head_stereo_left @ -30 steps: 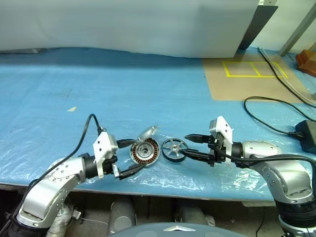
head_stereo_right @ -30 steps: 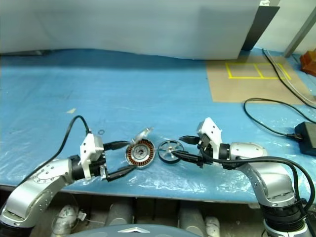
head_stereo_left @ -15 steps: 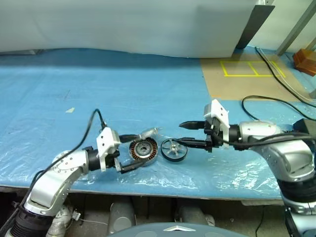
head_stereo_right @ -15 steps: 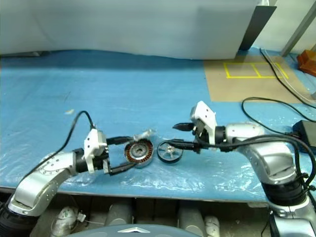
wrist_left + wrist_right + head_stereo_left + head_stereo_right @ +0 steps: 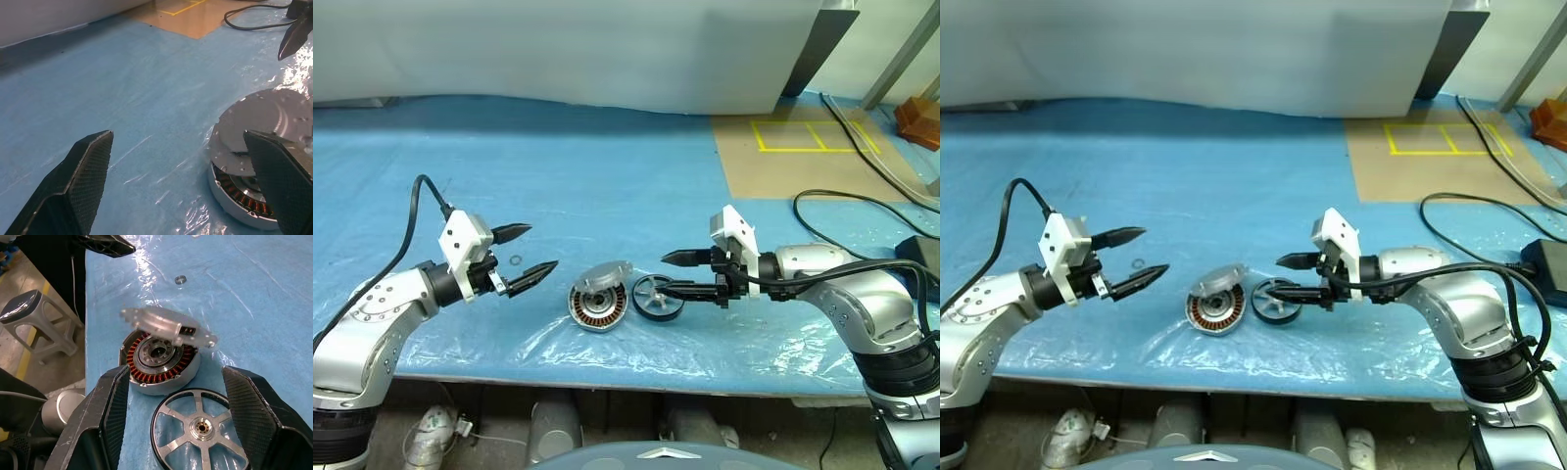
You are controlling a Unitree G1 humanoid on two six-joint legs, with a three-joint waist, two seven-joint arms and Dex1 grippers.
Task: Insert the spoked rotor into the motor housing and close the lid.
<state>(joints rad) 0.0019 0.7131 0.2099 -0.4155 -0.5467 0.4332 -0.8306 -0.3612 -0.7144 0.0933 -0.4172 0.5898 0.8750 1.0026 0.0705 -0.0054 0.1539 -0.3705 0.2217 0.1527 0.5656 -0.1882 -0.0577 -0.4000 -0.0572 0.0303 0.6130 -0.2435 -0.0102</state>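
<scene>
One motor housing (image 5: 598, 307), one lid (image 5: 603, 276) propped tilted on its rim, one spoked rotor (image 5: 658, 297) beside it on the blue table (image 5: 607, 176); left gripper (image 5: 526, 256) and right gripper (image 5: 677, 274) open, empty.

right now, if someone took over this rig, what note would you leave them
Left gripper: open, holding nothing, off to the left of the parts.
Right gripper: open, holding nothing, fingers straddling the spoked rotor without gripping it.
Motor housing sits on the blue table cover, windings exposed; the rotor lies flat just to its right.
Lid leans tilted on the housing's far rim, not seated.
Done: nothing inserted yet.
Left: pick up the rotor, seat it in the housing, then close the lid.
</scene>
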